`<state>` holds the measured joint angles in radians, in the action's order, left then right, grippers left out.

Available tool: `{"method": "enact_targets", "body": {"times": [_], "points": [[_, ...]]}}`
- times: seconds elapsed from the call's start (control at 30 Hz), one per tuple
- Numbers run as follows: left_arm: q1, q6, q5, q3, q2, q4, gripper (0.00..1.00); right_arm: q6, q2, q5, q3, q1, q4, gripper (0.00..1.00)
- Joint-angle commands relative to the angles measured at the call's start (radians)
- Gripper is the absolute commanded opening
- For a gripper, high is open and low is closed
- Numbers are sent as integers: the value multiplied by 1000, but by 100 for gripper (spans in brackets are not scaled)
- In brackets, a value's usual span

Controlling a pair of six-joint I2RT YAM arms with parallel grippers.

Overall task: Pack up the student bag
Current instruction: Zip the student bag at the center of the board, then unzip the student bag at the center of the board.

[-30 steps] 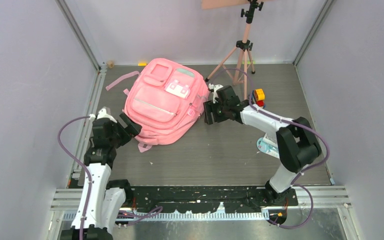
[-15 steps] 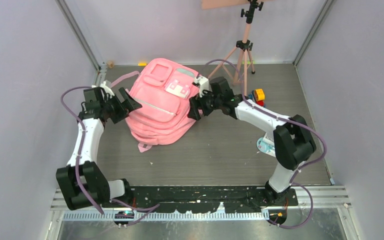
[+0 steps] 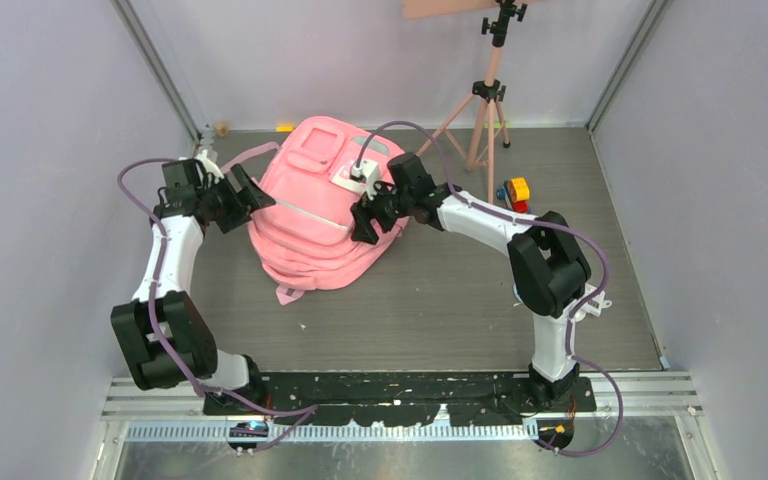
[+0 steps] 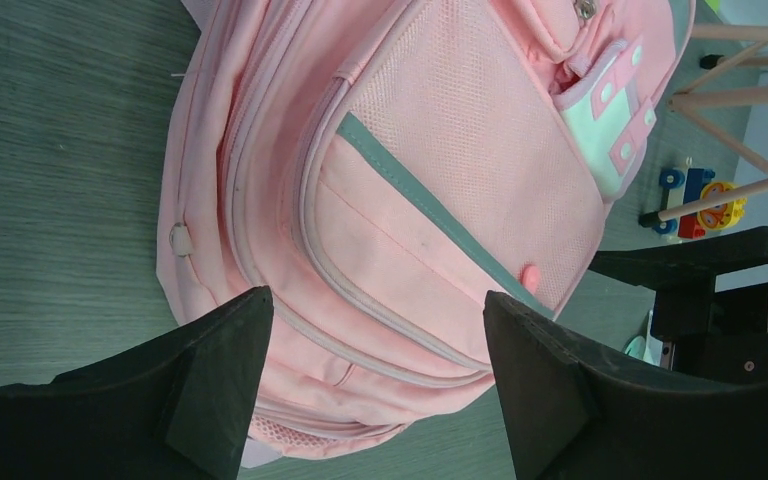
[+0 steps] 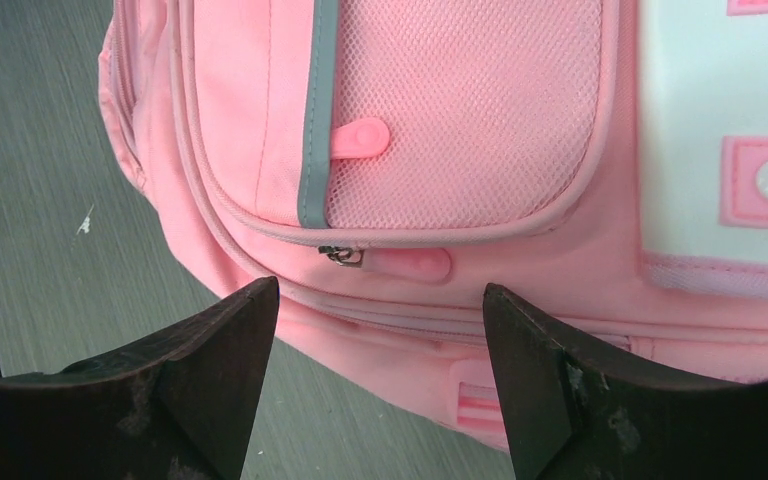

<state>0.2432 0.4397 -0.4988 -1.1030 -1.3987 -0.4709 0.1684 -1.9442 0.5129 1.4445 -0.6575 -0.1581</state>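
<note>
The student bag (image 3: 305,215), a big pink backpack with zip pockets and a white patch (image 3: 353,178), lies flat at the middle back of the table. My left gripper (image 3: 248,197) hovers open at its left edge, and the bag (image 4: 410,200) fills the space beyond the left gripper (image 4: 378,300). My right gripper (image 3: 362,216) is open over the bag's right side. Just ahead of the right gripper (image 5: 380,290) are the bag (image 5: 460,120) and a pink zip pull (image 5: 410,263). Nothing is held.
A pink tripod (image 3: 485,100) stands behind the bag at the back right. A small colourful toy (image 3: 516,190) lies behind the right arm, and that toy (image 4: 700,195) also shows in the left wrist view. Grey walls close in on both sides.
Both arms have reached out to the bag. The left gripper rose from the near left to the bag's left edge; the right gripper moved left over the bag's right side.
</note>
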Motion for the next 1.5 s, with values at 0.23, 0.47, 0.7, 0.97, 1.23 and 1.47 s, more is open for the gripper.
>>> {"method": "enact_targets", "body": {"times": [0.23,0.47,0.7,0.97,1.23,1.47], "points": [[6,-38,-17,-132,-154,-54,78,146,-52,-81,74,-41,-10,81],[-4,1,-79,-121,-201,-14,74,152,-64,-115,78,-83,-30,79],[-24,22,-93,-106,-221,14,64,117,-15,-219,-23,-116,35,65],[-25,19,-76,-101,-217,5,37,93,-8,-280,-12,-134,-8,33],[-36,25,-87,-75,-180,3,17,30,14,-276,-26,-145,-52,1],[-76,35,-50,-4,-72,25,0,-76,72,-259,-116,-146,-39,1]]}}
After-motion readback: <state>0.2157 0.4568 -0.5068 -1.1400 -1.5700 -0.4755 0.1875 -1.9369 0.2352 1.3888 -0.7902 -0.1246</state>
